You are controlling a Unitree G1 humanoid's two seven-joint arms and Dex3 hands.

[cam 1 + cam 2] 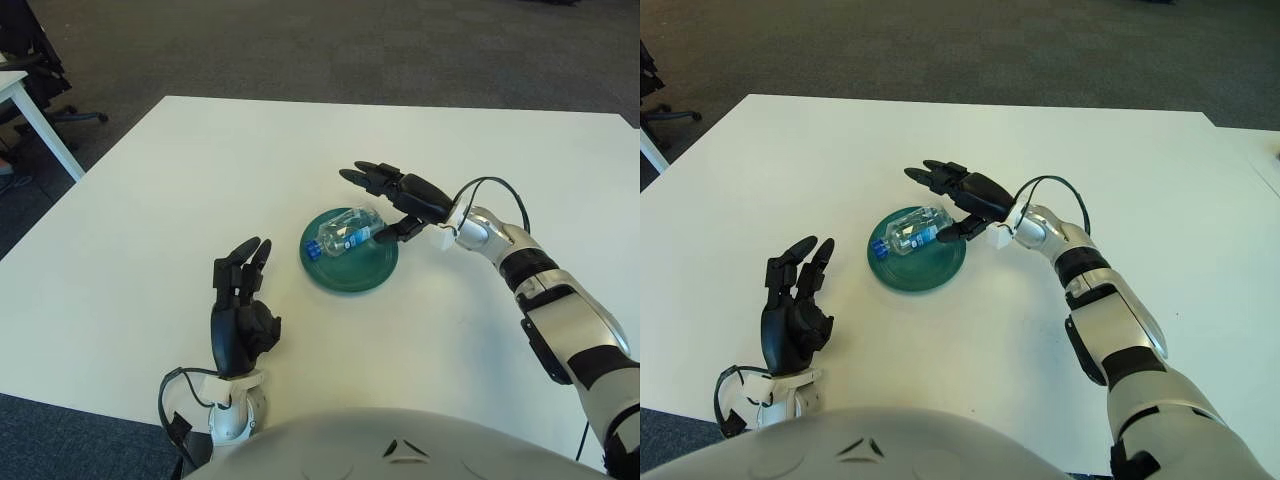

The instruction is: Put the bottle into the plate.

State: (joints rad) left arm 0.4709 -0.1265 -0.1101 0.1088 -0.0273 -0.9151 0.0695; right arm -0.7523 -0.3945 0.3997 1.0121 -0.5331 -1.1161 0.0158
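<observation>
The bottle [345,234], a small clear plastic one with a blue cap and blue label, lies on its side inside the dark green plate [350,273], cap end toward my left. My right hand [400,200] is just beside it at the plate's far right edge, fingers spread and gripping nothing, with the long fingers reaching over the plate's rim and the thumb close to the bottle's base; I can't tell whether the thumb touches it. My left hand [240,310] shows nearer my body, left of the plate, fingers loosely extended and empty. Everything sits on the white table [200,170].
</observation>
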